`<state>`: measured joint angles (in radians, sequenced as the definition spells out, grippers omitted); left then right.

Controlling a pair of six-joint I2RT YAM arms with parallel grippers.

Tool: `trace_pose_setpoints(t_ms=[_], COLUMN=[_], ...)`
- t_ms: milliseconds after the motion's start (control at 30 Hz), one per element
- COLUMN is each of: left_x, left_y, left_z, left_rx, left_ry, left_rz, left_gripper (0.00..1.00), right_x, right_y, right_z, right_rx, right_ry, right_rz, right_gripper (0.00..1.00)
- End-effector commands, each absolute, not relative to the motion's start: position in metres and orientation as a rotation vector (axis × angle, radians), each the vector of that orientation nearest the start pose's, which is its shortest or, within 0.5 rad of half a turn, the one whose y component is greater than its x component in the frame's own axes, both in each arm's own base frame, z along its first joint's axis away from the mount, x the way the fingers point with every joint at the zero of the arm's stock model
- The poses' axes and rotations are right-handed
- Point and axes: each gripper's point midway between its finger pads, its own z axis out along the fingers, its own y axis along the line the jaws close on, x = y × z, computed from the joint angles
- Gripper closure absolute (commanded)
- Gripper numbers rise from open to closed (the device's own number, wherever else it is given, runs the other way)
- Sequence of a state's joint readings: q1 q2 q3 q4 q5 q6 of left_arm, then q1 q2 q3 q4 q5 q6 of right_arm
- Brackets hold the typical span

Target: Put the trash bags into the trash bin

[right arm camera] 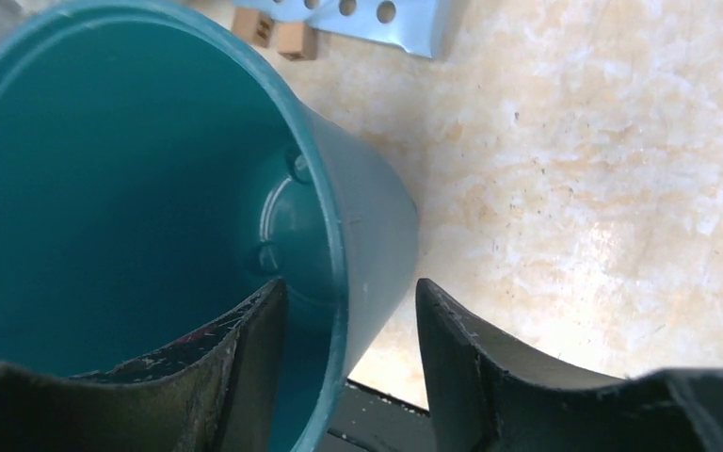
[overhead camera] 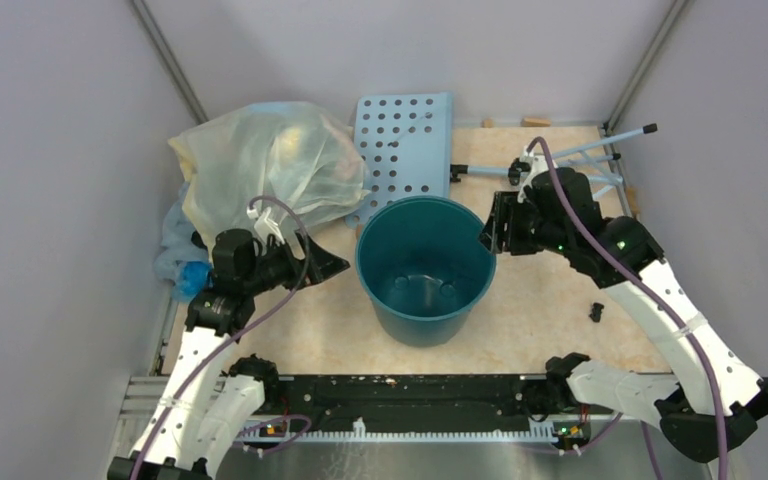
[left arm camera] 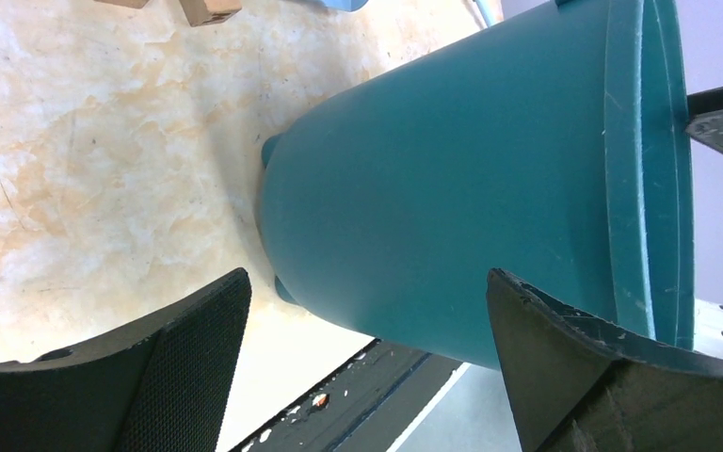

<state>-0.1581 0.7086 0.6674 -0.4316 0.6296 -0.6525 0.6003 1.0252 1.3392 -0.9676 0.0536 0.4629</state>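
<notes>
Trash bin (overhead camera: 428, 328) stands upright mid-tabletop (overhead camera: 550, 300). It's stiff plastic, likely light, and its smooth rim is the obvious hold. Trash bag (overhead camera: 172, 240) lies crumpled at the left edge, against the yellowish bag (overhead camera: 270, 160). It looks thin, soft, slippery and near weightless, so pinch a bunched fold. Left hand (overhead camera: 328, 264) gapes wide, empty, facing the bin's side. Right hand (right arm camera: 350, 287) is parted, straddling the bin's right rim, not clamped.

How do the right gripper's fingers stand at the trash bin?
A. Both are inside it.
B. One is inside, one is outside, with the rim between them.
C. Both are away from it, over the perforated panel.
B: one finger of the right gripper is inside the trash bin, the other outside its wall.
</notes>
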Motion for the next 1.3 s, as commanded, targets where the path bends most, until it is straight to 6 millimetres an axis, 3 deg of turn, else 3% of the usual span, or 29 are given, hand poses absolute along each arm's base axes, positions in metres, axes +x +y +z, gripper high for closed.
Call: trace_pose_setpoints(t_ms=[0,100,167,267,400,500,600,700,1033,1200,1267], left_x=[0.205,0.204,0.205,0.209,0.218,0.224,0.226,0.225,0.222,0.217,0.216], left_y=[-0.158,-0.157,-0.157,-0.157,-0.157,-0.158,-0.158,-0.157,-0.152,-0.143,-0.138], left_z=[0.213,0.212,0.213,0.216,0.22,0.223,0.222,0.218,0.212,0.211,0.211], left_rx=[-0.132,-0.151,-0.154,-0.156,-0.149,-0.144,-0.141,-0.145,-0.11,-0.089,-0.094], left_ry=[2.117,2.109,2.104,2.1,2.101,2.101,2.107,2.11,2.127,2.143,2.143], left_rz=[-1.139,-1.144,-1.141,-1.137,-1.125,-1.116,-1.112,-1.108,-1.049,-0.964,-0.932], left_gripper=[0.01,0.01,0.01,0.01,0.01,0.01,0.01,0.01,0.01,0.01,0.01], right_x=[0.217,0.221,0.227,0.24,0.256,0.262,0.269,0.276,0.309,0.326,0.332], right_y=[0.164,0.159,0.151,0.131,0.069,0.044,0.028,0.02,0.045,0.044,0.046], right_z=[0.275,0.277,0.286,0.312,0.342,0.35,0.343,0.331,0.301,0.295,0.296], right_rx=[-0.189,-0.194,-0.17,-0.087,0.14,0.189,0.259,0.34,0.506,0.642,0.65], right_ry=[2.323,2.326,2.303,2.234,2.122,2.092,2.122,2.153,2.186,2.129,2.12], right_rz=[0.491,0.447,0.385,0.259,-0.104,-0.249,-0.263,-0.219,-0.011,0.029,0.052], right_gripper=[0.57,0.87,1.0,1.0,1.0,1.0,1.0,1.0,1.0,1.0,0.88])
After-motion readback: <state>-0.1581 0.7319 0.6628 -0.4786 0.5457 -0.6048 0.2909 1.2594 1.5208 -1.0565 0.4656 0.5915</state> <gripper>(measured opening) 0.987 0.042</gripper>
